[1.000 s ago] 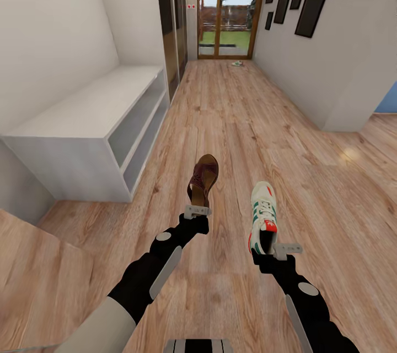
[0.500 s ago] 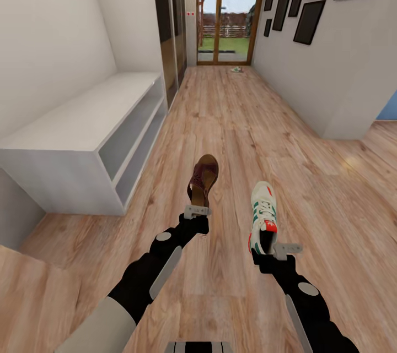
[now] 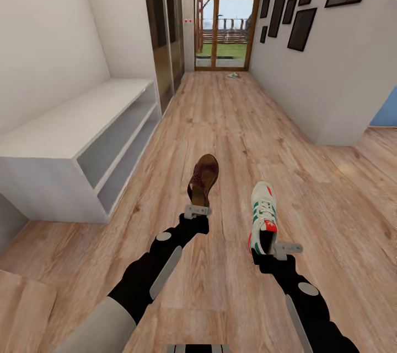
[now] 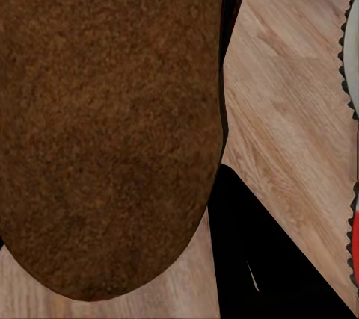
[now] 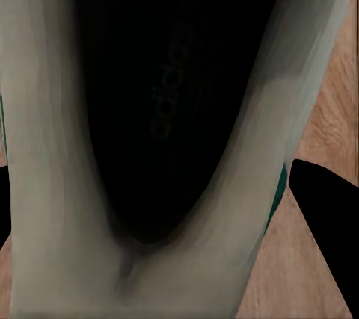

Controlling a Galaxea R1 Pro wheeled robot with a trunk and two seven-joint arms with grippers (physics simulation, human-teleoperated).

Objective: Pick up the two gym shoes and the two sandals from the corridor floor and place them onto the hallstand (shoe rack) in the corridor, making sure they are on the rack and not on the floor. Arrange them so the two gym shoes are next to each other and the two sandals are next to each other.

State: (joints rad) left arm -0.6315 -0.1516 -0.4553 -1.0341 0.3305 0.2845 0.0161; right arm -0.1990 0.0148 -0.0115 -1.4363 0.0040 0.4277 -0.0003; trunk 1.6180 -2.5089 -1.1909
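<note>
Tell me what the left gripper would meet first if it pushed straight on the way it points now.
Apart from the brown sandal held by the left gripper, probably bare corridor floor. The white hallstand sits off to its left, though depth is unclear.

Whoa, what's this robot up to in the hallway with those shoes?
It's tidying shoes. Its left gripper holds a brown sandal by the heel, and its right gripper holds a white sneaker with green stripes. Both are lifted above the wooden floor. A long white shoe rack stands against the wall on its left, its top bare. Another small shoe lies far down the corridor near the glass door.
</note>
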